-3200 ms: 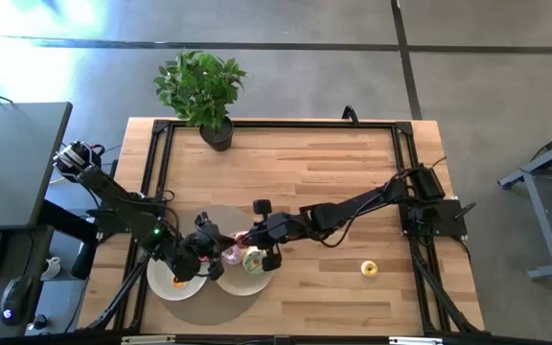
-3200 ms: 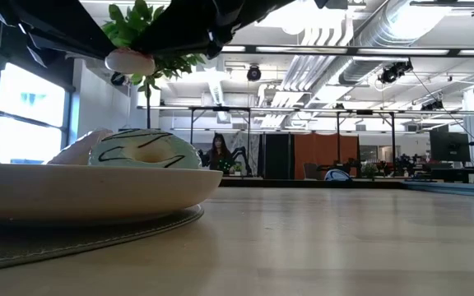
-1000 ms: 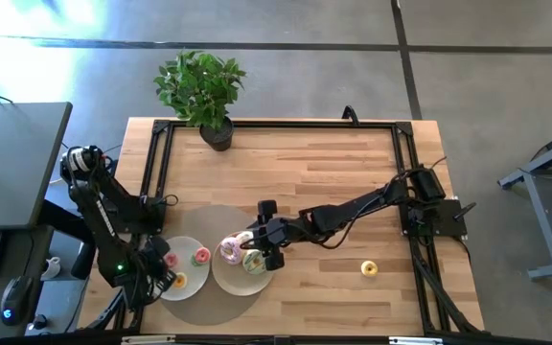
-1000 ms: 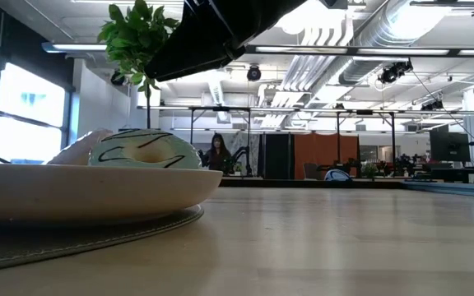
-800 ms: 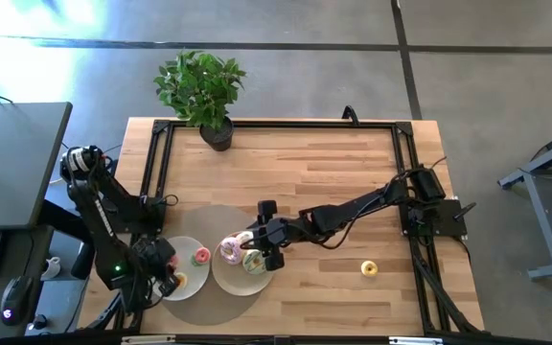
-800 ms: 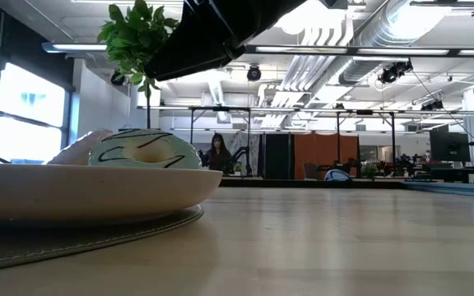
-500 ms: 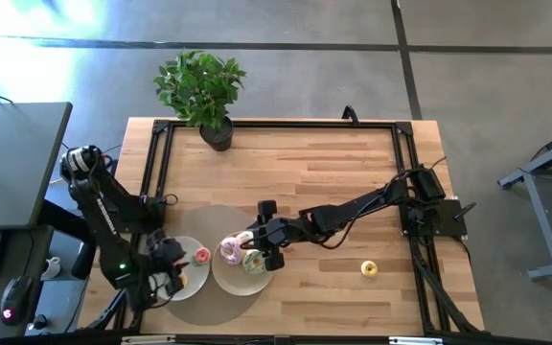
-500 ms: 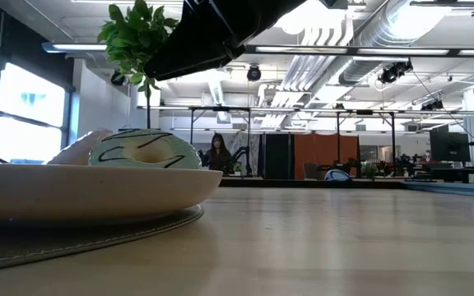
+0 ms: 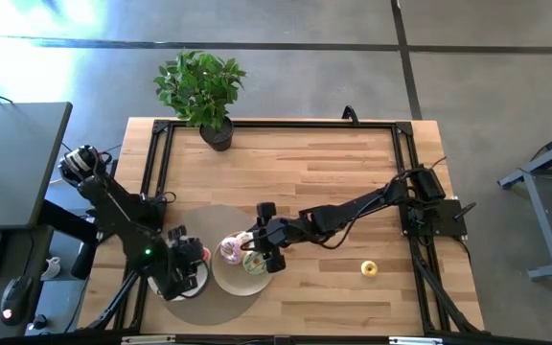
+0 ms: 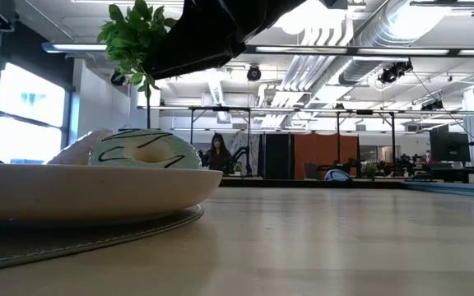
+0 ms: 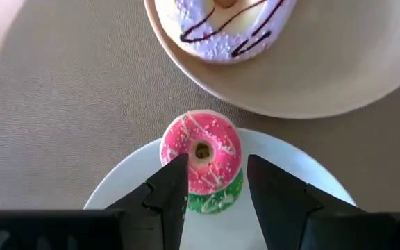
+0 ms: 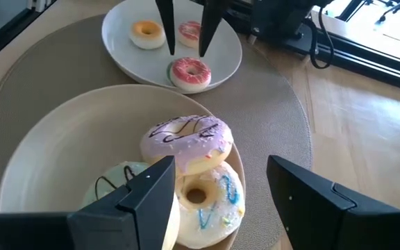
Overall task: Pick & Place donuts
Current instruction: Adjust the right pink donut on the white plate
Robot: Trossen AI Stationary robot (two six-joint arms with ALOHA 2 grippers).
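Three large donuts lie in the cream bowl (image 12: 33,153): purple-frosted (image 12: 186,142), white with blue sprinkles (image 12: 203,198) and pale green (image 10: 146,152). My right gripper (image 12: 221,165) hangs open just above them. On the small white plate (image 12: 117,42) a pink mini donut (image 11: 201,158) rests on top of a green one (image 11: 217,200); an orange-topped one (image 12: 146,31) and another pink one lie behind. My left gripper (image 11: 215,165) points down over the pink mini donut, open, a finger on either side and above it. A yellow mini donut (image 9: 369,269) lies alone on the table's right part.
Bowl and plate sit on a round grey mat (image 9: 199,218) at the table's near left. A potted plant (image 9: 201,91) stands at the far left edge. Bare wood spreads across the far and right parts of the table (image 9: 333,172).
My left gripper has swung from the cream bowl toward the left and down, coming over the small white plate and above the pink mini donut. The right arm and the donuts have kept still.
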